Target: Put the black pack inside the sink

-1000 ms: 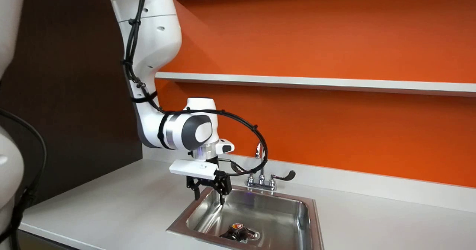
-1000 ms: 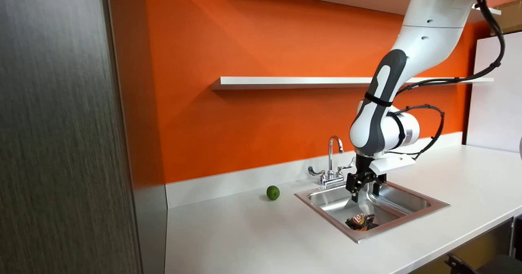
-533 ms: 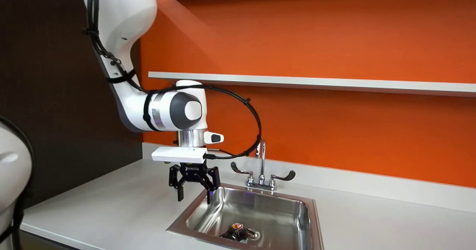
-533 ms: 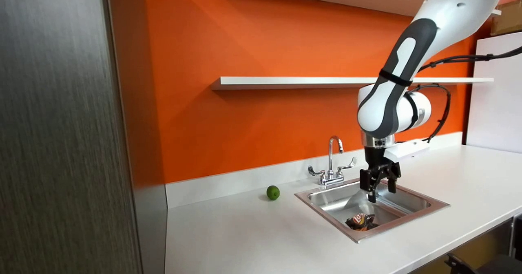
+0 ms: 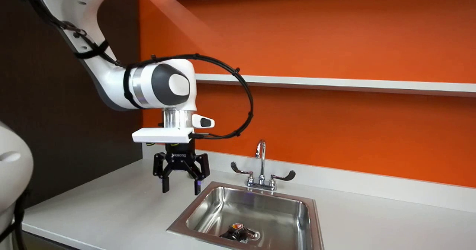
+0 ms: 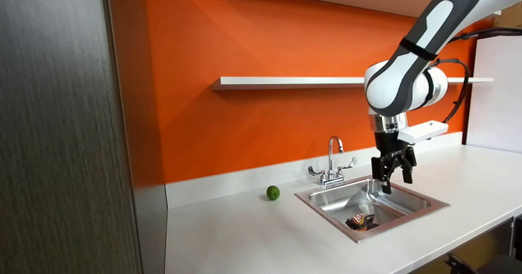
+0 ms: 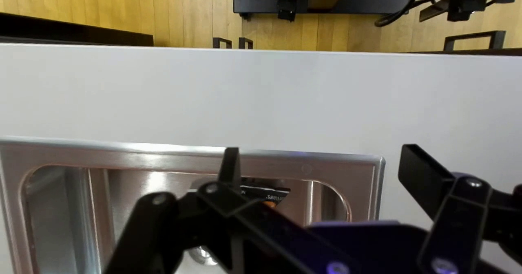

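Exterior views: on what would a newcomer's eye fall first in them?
Probably the bright orange wall behind the counter, in both exterior views. In front of it hangs the white Franka arm, its jaws open. Then perhaps the crinkled black pack, lying inside the stainless steel sink.

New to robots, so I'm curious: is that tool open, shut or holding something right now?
Tool: open, holding nothing; the black pack lies in the sink.

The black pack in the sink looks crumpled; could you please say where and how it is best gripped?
I would grip the black pack across its bunched middle, from straight above: it lies crumpled inside the sink, whose walls would likely hinder a sideways approach. The middle should give the open gripper more to pinch than the flat end.
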`<state>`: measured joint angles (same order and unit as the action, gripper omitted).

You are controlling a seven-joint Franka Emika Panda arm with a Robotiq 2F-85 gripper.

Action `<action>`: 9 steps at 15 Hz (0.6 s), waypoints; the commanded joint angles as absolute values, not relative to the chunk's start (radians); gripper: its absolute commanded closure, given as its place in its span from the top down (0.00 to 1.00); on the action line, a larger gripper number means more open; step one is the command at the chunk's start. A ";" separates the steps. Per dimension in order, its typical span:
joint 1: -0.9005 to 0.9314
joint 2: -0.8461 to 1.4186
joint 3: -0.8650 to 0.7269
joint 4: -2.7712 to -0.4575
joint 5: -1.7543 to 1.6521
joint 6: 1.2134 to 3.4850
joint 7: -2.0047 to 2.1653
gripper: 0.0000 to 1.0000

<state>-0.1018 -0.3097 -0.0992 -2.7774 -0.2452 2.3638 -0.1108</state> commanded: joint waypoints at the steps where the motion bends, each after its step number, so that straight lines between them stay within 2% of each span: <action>1: -0.107 -0.336 -0.093 -2.781 -0.242 2.341 -0.113 1.00; 9: -0.107 -0.372 -0.093 -2.791 -0.243 2.325 -0.113 1.00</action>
<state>-0.1018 -0.3709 -0.0992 -2.7923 -0.2466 2.3275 -0.1108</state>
